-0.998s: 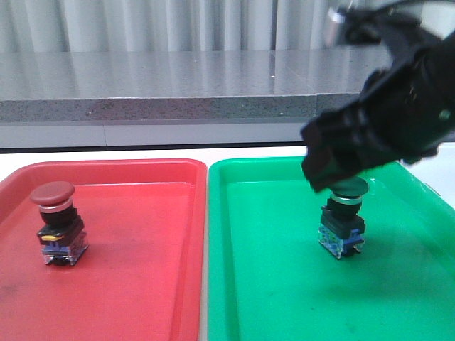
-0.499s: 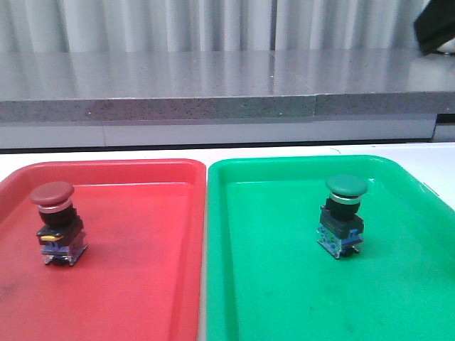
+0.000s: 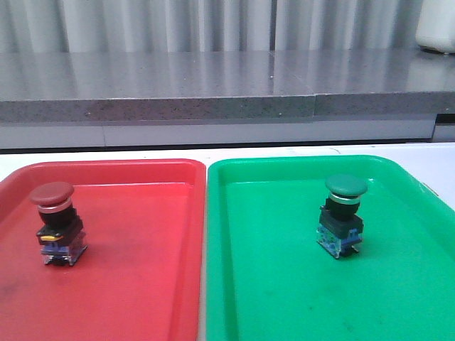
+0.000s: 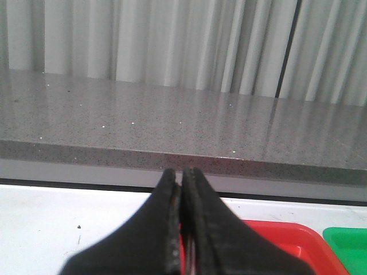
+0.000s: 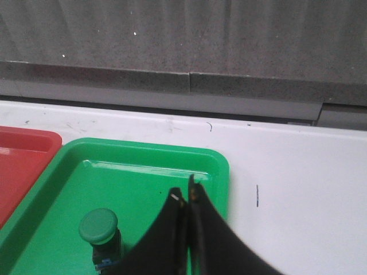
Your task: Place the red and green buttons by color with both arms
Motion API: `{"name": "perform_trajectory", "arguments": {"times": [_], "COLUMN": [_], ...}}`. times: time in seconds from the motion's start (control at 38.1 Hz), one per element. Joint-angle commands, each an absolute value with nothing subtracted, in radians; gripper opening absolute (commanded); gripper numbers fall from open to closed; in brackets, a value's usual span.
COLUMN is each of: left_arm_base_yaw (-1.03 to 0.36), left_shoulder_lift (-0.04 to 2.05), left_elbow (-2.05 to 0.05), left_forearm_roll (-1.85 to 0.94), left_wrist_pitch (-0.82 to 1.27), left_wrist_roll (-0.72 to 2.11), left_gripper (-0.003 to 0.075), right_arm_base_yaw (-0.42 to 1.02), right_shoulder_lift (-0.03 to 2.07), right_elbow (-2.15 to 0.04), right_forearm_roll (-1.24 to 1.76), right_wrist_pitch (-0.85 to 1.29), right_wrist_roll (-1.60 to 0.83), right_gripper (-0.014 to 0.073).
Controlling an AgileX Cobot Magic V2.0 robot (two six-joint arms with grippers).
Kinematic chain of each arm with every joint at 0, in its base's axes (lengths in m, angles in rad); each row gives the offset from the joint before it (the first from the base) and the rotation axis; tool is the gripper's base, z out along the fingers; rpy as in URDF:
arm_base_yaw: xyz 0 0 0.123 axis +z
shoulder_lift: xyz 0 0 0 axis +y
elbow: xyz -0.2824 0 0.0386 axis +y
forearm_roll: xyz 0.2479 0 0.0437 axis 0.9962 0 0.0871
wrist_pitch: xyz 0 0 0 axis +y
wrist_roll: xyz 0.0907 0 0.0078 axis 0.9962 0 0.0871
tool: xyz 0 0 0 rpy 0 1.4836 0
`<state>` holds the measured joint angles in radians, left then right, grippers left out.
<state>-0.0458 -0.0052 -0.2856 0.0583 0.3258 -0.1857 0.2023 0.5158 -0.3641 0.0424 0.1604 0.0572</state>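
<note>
The left end effector point(image 4: 182, 189) has its two fingers pressed tight together with nothing between them. It hangs up high, looking at a long gray ledge point(image 4: 172, 132) and a bit of the red tray point(image 4: 281, 243). The right end effector point(image 5: 187, 200) is closed up the same way, holding nothing. It floats high up and drawn back, well away from the green button point(image 5: 98, 226). (Neither arm shows up in the front view at all.)

Moving out from there, the red button point(image 3: 55, 222) stands in the red tray point(image 3: 142, 270), near its left side. The green button point(image 3: 344, 215) stands in the green tray point(image 3: 284, 284), a bit right of the middle. Both trays lie side by side on the white surface point(image 3: 106, 153), with their edges almost touching.

I think the sorting job looks done, because each button is in the tray of its own color and both arms have let go. The step now seems to be pulling away. The next move only needs the arms to go to rest without bumping a button.

Each button stands straight up. Its round cap points at the ceiling and its black and blue block sits flat on the tray. So its long way runs up and down, not sideways. The green one's block looks turned a little, with a corner toward me.
</note>
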Motion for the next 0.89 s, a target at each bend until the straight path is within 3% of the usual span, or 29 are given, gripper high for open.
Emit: {"name": "perform_trajectory", "arguments": {"times": [0.0,0.24,0.87], "left_arm_base_yaw": [-0.053,-0.053,-0.053], "left_shoulder_lift": [-0.02,-0.02,-0.02], "left_elbow": [-0.312,-0.312,-0.312], "left_forearm_roll": [0.052,0.052,0.052], "left_wrist_pitch": [0.246,0.246,0.246], "left_wrist_roll": [-0.19,-0.19,-0.19], "left_gripper": [-0.002,-0.002,-0.002], "right_arm_base_yaw": [0.202,0.202,0.202], "right_shoulder_lift": [0.387,0.21,0.203], "right_elbow": [-0.324,-0.272,-0.272], "right_forearm_roll": [0.032,0.032,0.032], "right_wrist_pitch": [0.08,0.079,0.077], "right_wrist_roll": [0.047,0.047,0.047], "right_gripper": [-0.0068,-0.0068,-0.0068]}}
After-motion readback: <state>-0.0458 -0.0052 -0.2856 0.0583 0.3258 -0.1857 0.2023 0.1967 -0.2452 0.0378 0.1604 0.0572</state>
